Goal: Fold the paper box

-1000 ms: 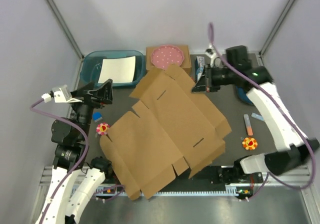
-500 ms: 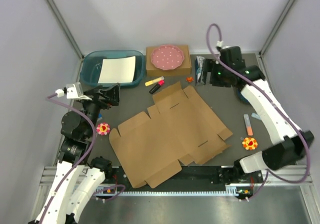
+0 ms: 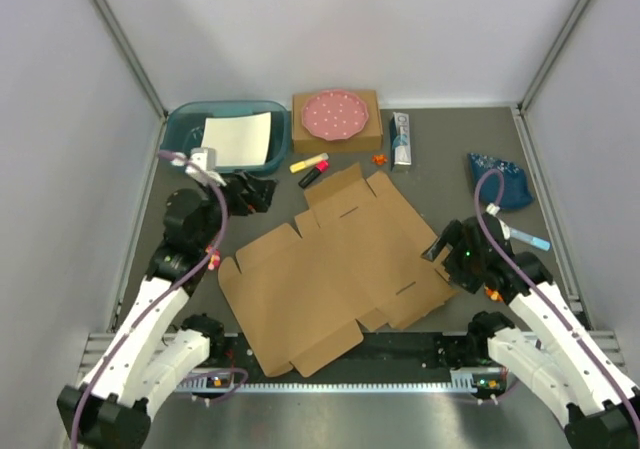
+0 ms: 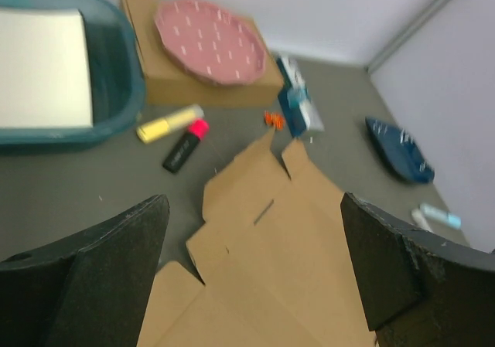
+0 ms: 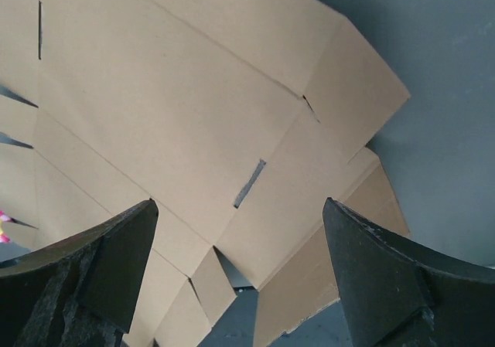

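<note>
The paper box (image 3: pixel 340 264) lies flat and unfolded on the dark table as a brown cardboard sheet with flaps and slots. My left gripper (image 3: pixel 258 193) hovers open just off its far left corner, nothing between the fingers. In the left wrist view the paper box (image 4: pixel 271 277) spreads below the open left gripper (image 4: pixel 251 200). My right gripper (image 3: pixel 443 245) stands open over the sheet's right edge. In the right wrist view the open right gripper (image 5: pixel 240 204) frames a slot and side flaps of the paper box (image 5: pixel 193 107) without touching them.
At the back stand a teal tub (image 3: pixel 190 129) with white paper, a smaller brown box with a pink dotted plate (image 3: pixel 335 115), two markers (image 3: pixel 311 166), a white tube (image 3: pixel 401 139) and a blue pouch (image 3: pixel 500 179). A small tube (image 3: pixel 530 237) lies right.
My right gripper opened and let go of the raised far edge; the paper box dropped flat. The right arm swung back to the sheet's right edge. The left arm moved toward the sheet.
</note>
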`<state>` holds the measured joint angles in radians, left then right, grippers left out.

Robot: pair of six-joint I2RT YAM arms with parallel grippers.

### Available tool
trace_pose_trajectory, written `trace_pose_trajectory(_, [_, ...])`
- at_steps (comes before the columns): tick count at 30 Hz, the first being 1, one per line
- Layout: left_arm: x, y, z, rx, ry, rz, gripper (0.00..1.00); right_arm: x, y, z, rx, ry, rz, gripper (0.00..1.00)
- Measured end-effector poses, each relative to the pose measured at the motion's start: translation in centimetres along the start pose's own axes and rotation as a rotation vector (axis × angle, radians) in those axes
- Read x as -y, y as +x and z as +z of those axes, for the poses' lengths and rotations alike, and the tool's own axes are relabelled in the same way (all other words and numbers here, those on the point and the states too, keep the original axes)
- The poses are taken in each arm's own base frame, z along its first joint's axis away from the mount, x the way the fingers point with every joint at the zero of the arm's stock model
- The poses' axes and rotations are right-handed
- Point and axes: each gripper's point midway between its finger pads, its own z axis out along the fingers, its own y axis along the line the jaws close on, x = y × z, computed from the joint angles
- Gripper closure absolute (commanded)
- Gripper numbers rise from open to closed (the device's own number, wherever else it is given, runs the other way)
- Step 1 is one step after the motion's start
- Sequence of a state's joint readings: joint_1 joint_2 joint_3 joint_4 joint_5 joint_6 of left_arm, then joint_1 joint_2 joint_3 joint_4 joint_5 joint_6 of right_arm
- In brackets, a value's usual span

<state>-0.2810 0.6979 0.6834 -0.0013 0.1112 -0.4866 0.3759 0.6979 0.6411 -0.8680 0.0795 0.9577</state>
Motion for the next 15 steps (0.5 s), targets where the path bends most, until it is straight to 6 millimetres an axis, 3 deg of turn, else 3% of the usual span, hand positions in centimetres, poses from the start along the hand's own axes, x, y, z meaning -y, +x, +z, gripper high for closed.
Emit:
trace_pose_trajectory(4, [0.1,4.7,3.0,-0.190,0.027,0.020,0.02,0.1,0.5,0.0,-0.010,-0.011,0.050,0.11])
trace_pose_trajectory(7, [2.0,8.2,5.3,-0.343,0.074,0.107,0.02,-0.3,0.3,-0.1,-0.004,-0.028,0.055,0.11])
trace_pose_trajectory(11, [5.1,10.2,8.6,-0.453,0.157,0.251,0.02,-1.1,-0.2,-0.5,0.005,-0.045,0.028,0.11])
trace_pose_trajectory(15, [3.8,12.0,10.8,-0.516,0.132,0.372,0.03,-2.0,-1.0,-1.0,0.024,-0.079,-0.013,0.11])
